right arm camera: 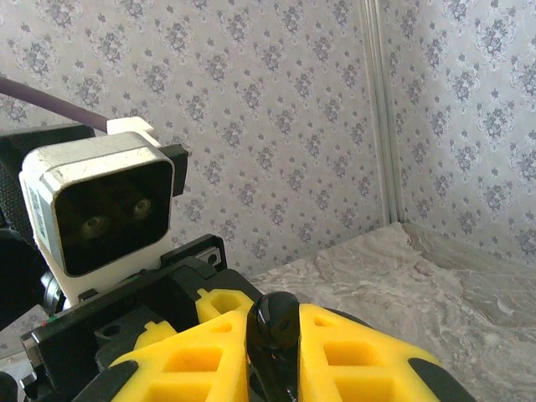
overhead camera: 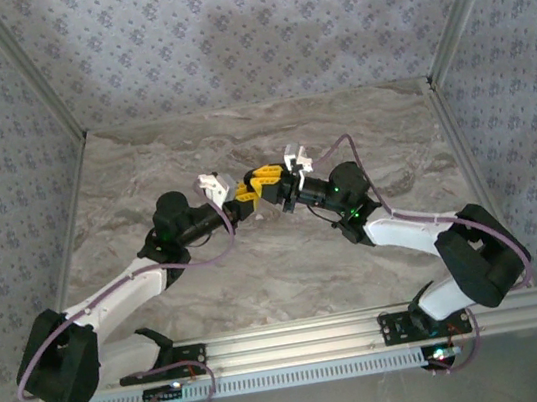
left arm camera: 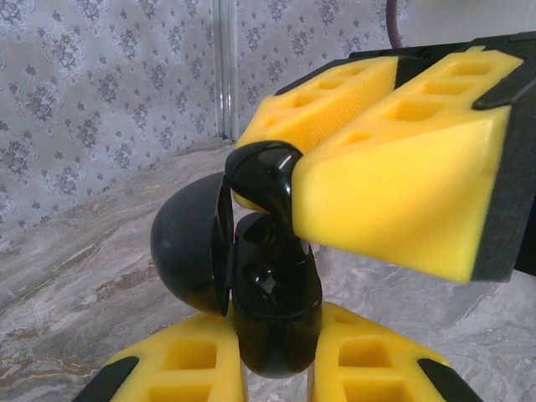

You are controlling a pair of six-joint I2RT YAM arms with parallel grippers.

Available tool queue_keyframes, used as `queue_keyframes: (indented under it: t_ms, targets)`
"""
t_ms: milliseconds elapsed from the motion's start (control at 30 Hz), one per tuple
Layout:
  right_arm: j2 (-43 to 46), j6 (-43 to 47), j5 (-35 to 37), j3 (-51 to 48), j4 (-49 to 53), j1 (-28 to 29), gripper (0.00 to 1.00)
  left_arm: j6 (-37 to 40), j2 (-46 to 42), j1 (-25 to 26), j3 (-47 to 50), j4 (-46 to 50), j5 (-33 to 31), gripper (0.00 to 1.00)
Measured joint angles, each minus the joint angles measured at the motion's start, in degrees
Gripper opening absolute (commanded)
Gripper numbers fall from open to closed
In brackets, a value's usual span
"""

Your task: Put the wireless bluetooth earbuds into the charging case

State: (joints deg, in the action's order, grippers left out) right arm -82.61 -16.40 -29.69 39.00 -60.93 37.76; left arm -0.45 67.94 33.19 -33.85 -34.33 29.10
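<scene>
Above the tabletop [overhead camera: 261,283] the two claws met. The left claw [left arm camera: 276,356] was clamped on the open black case [left arm camera: 276,293], its lid [left arm camera: 188,247] swung left. The right claw [left arm camera: 306,155] pinched a black earbud [left arm camera: 264,176] just over the case's well; I could not tell whether they touched.

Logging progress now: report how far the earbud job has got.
Done: case held in the left gripper, lid open. In hand: right gripper holds a black earbud at the case's mouth. Still to do: seating it, letting go.
</scene>
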Motion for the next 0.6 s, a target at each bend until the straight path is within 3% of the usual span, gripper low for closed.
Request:
queue_keyframes:
  t_ms: [600]
  targets:
    - [-0.5,-1.5,0.5,-0.1,-2.2,0.7,0.20,0.0,-0.7,0.3,0.0,-0.3,-0.2,0.15]
